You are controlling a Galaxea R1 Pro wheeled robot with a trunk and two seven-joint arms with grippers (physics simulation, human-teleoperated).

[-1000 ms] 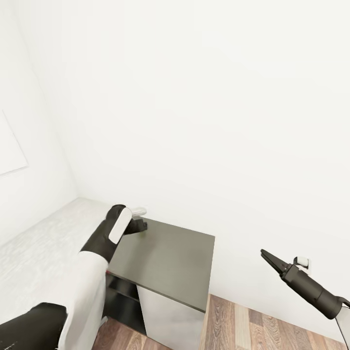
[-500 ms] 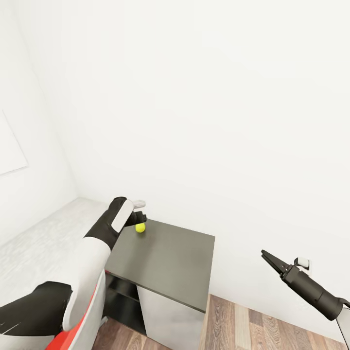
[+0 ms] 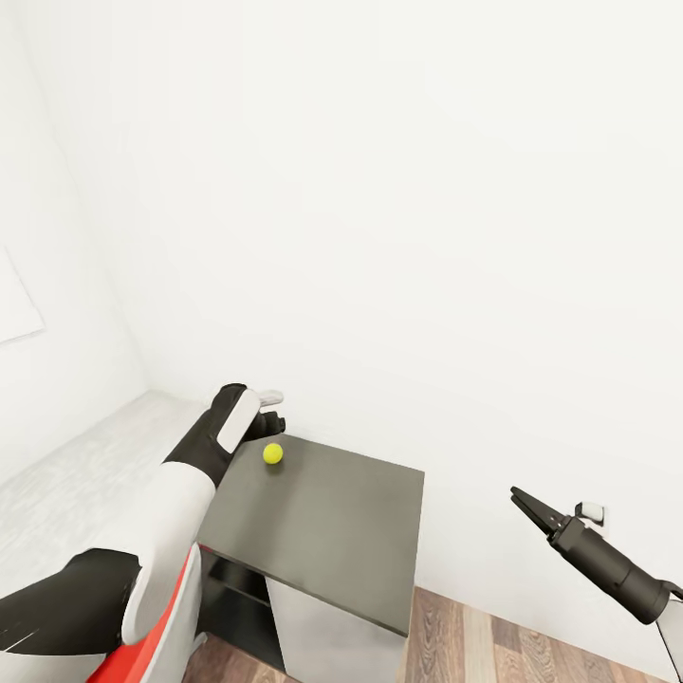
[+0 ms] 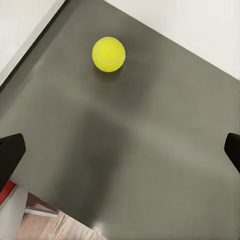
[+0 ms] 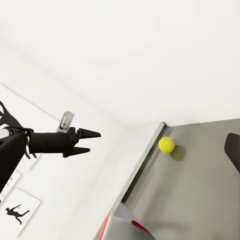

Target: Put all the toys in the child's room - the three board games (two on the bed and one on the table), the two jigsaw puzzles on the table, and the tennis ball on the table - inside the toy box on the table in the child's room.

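Tennis ball (image 3: 273,453) sits free near the desk (image 3: 332,531) dark section's back left corner; light, rolls easily; pinch across its middle; your left gripper (image 4: 120,150) is spread wide above it; right gripper (image 3: 525,507) looks open too

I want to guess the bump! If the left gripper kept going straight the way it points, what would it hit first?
Most likely the dark grey tabletop. The left gripper is open and points down at it. The tennis ball lies off to one side of that line, so it would probably be missed, though depth is hard to judge.
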